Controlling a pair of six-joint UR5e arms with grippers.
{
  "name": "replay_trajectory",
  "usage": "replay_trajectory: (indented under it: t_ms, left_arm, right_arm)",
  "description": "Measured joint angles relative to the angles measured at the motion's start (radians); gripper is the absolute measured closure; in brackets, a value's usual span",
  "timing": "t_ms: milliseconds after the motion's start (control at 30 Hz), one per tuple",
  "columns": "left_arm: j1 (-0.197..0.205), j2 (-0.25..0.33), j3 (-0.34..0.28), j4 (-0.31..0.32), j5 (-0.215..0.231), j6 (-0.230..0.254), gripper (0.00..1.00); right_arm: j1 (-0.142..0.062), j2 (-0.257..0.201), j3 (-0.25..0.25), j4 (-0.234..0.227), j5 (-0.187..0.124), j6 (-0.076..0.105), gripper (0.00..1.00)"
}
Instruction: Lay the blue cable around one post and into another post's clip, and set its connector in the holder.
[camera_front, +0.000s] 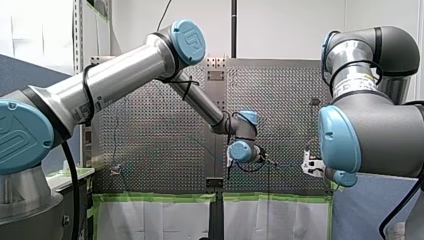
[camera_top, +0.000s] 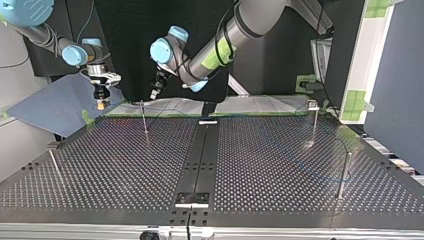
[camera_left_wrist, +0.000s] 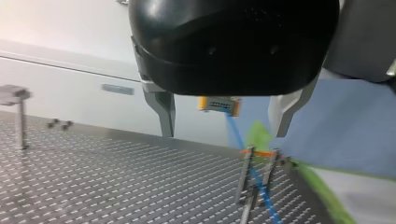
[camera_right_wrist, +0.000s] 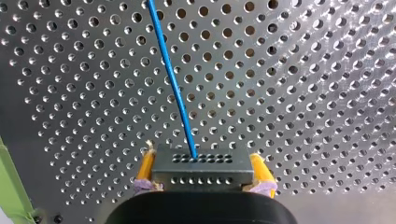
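Perforated metal surface (camera_top: 125, 165), black strip (camera_top: 199, 160) down middle. Green tape (camera_front: 160, 197) along edge. Grey-blue panel (camera_top: 50, 107) beside surface.

Worktop (camera_front: 150, 140) viewed from rear, high and far off, in front view; same worktop faced from opposite edge, low, in top view. Left wrist view taken past left claw (camera_left_wrist: 224, 134), skimming worktop surface; right wrist view taken past right claw (camera_right_wrist: 203, 163), face-on, close.

The cable (camera_right_wrist: 175, 88) is blue. The connector (camera_right_wrist: 203, 168) is dark grey with rows of small holes. The right hand (camera_right_wrist: 203, 173) has yellow pads (camera_right_wrist: 259, 169). The left hand (camera_left_wrist: 224, 135) has a glossy black housing and grey metal fingers (camera_left_wrist: 163, 109). The bench (camera_right_wrist: 303, 93) is silver metal with an even grid of round holes, a dark centre strip (camera_top: 200, 155) and green tape (camera_front: 160, 197) along one edge. The left arm (camera_front: 120, 80) and right arm (camera_front: 385, 130) are grey with light blue joint caps.
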Motion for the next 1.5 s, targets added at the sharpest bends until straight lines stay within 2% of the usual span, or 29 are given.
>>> replay_trajectory:
  t_ms: [167, 367, 700, 967, 1167, 1500]
  left_arm:
    - [0.018, 0.043, -0.043, 0.027, 0.0, -0.016, 0.0]
    - [0.038, 0.091, -0.091, 0.001, 0.001, -0.022, 0.0]
    - [0.068, 0.18, -0.179, -0.041, 0.004, -0.068, 0.0]
    - [0.076, 0.25, -0.25, -0.023, 0.014, -0.122, 0.0]
    - [0.081, 0.298, -0.298, -0.016, 0.014, -0.128, 0.0]
    - [0.096, 0.381, -0.381, 0.04, -0.001, -0.125, 0.0]
  right_arm:
    - [0.0, 0.0, 0.0, 0.001, 0.0, 0.003, 1.0]
    - [0.001, 0.0, 0.0, 0.004, 0.0, 0.008, 1.0]
    - [0.0, 0.0, 0.001, 0.008, 0.0, 0.017, 1.0]
    - [0.002, 0.0, 0.001, 0.007, 0.0, 0.019, 1.0]
    - [0.005, 0.0, 0.001, 0.007, 0.0, 0.028, 1.0]
    - [0.01, 0.0, 0.001, 0.003, 0.0, 0.031, 1.0]
